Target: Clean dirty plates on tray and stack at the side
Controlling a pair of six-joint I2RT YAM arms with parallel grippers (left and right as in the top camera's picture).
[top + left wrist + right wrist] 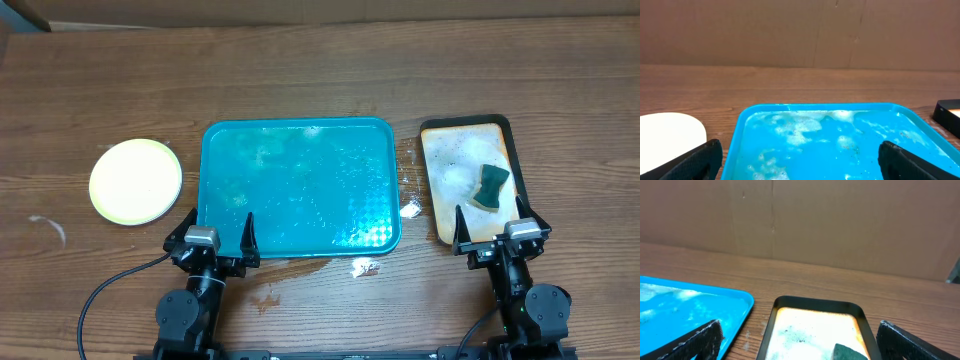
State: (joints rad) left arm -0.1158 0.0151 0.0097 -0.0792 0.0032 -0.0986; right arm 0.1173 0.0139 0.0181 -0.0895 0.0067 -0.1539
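**Left claw (220,222) and right claw (490,210) spread wide; plates (135,182) sit left of the tray (370,200)**

Left claw hangs at the near edge of the table (320,70), fingers wide apart and gripping nothing, its tips over the tray's near left corner. Right claw is likewise wide apart and bare, its tips at the near end of the small tray (445,150). A black cable (100,295) loops on the wood beside the left arm.

Foam (365,267) lies on the table just off the tray's near rim, and another blob sits between the two trays. The teal tray lies in the middle, holding only suds and water. In the left wrist view the wet tray (740,125) fills the gap between the fingers.

Just off the tray's left rim lie the plates, a pale yellow-green one on top; how many are under it cannot be told. On the small tray, right of the teal one, a green sponge (490,187) rests in soapy film.

Farthest off, brown cardboard (800,30) stands behind the table.
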